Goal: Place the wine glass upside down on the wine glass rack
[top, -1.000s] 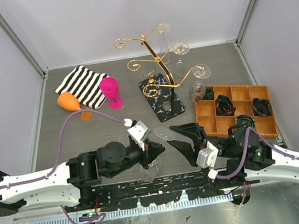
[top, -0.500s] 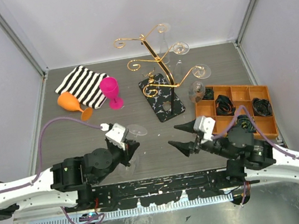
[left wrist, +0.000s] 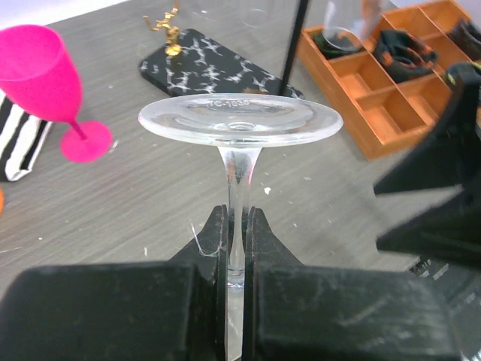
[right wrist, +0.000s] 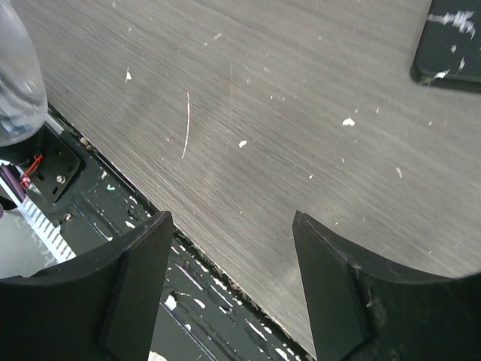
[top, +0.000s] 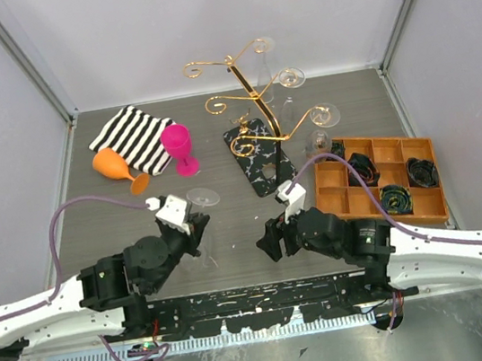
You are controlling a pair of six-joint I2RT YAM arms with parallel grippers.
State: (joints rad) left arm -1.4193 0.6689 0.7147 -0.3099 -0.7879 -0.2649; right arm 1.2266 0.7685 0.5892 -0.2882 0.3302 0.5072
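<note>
My left gripper [top: 198, 230] is shut on the stem of a clear wine glass [top: 203, 198]. It holds the glass foot-up and bowl-down over the table's near middle. In the left wrist view the fingers [left wrist: 213, 233] pinch the stem below the round foot [left wrist: 240, 120]. The gold wire rack [top: 253, 97] stands on its black marbled base [top: 261, 161] at the back centre, well beyond the glass. My right gripper [top: 269, 239] is open and empty, pointing down at the table to the right of the glass. Its wrist view [right wrist: 229, 226] shows the glass bowl [right wrist: 15, 83] at the far left.
Three clear glasses hang on the rack's right arms [top: 291, 78]. The bowl of the lowest one is beside the orange compartment tray [top: 377, 176]. A pink goblet [top: 178, 144], an orange goblet [top: 114, 168] and a striped cloth [top: 133, 135] are at the back left.
My left gripper carried the glass left and then a little away from the near edge. My right gripper moved lower and turned down toward the table, still open.
</note>
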